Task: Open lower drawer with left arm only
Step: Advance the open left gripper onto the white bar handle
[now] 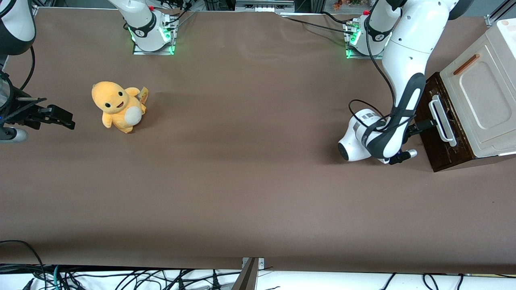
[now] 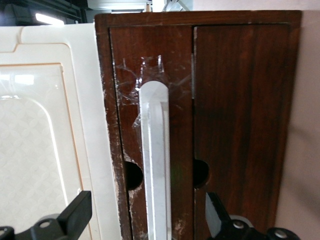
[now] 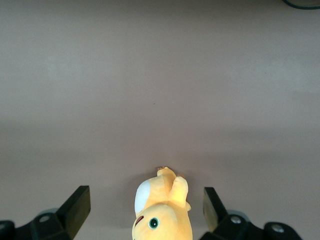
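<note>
Now the pincer (image 2: 145, 220) gapes wide astride the white handle (image 2: 155, 165) of the lower drawer (image 2: 240, 100); gripping nothing.

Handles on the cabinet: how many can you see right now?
2: the white loop handle on the lower drawer, with the open gripper straddling it, and a thin orange-brown handle on the cream panel.

Cabinet (image 1: 479, 100) on the tabletop (image 1: 242, 181) at its working-arm end, lower drawer (image 1: 437, 133) at the cabinet's base, tool (image 1: 427, 124) right at the drawer's handle (image 1: 441, 121), its fingers (image 2: 75, 212) spread either side, soft toy (image 1: 119, 106) toward the parked arm's end, about nine o'clock of the drawer
</note>
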Tool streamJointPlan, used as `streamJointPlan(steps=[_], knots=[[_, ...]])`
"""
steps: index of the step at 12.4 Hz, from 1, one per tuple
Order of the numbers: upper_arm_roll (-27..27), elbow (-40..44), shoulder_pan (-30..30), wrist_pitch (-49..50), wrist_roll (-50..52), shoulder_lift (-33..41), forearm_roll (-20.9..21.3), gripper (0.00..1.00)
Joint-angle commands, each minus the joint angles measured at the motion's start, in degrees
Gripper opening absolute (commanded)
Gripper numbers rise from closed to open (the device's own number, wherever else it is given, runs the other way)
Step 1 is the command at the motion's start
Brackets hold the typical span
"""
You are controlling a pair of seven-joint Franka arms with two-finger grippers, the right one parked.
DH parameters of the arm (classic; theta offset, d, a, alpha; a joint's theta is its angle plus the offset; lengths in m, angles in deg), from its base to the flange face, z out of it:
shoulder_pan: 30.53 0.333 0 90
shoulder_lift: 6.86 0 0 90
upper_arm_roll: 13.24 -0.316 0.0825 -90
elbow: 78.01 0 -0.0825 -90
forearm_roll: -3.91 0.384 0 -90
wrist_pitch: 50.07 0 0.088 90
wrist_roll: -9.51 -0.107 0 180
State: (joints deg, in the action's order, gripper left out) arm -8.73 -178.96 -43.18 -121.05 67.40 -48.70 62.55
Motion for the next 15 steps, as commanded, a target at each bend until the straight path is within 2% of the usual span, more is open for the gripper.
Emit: streamJointPlan(steps=[1,11,15], knots=[[-0.55,-0.73,0.69,0.67,1.44,0.27,2.44,1.0],[-0.64,-0.47,3.33,0.41,1.71,-0.97,4.99,1.0],[-0.64,-0.03,3.59,0.23,3.29,-2.19,5.79,0.9]])
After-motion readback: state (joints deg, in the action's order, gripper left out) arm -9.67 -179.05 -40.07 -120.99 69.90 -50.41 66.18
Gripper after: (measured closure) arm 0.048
